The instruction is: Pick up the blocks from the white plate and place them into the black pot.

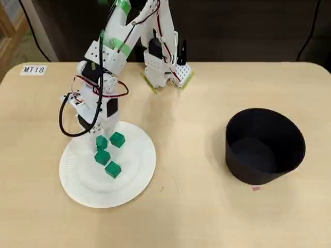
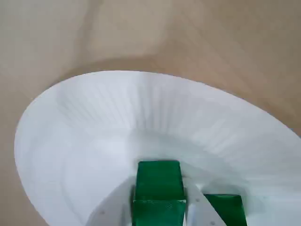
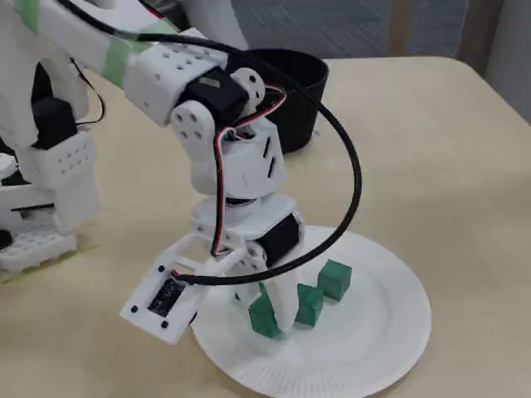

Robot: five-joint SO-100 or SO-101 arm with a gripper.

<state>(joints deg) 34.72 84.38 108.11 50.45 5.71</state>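
Several small green blocks lie on the white plate [image 1: 137, 173] at the table's left in the overhead view. My gripper [image 1: 102, 139] reaches down over the plate's upper left part. In the wrist view its white fingers [image 2: 115, 207] hug one green block [image 2: 158, 181] on both sides, and that block still rests on the plate [image 2: 94, 122]. A second block [image 2: 225, 209] sits just to its right. The fixed view shows the gripper [image 3: 270, 319] on the held block [image 3: 262, 318], with two more blocks [image 3: 334, 279] beside it. The black pot [image 1: 265, 146] stands apart at the right and looks empty.
The arm's base [image 1: 165, 72] is clamped at the table's back edge. A label reading MT18 [image 1: 34, 69] is stuck at the back left. Bare tabletop [image 1: 189, 150] lies between plate and pot. A small pink mark [image 1: 255, 188] sits in front of the pot.
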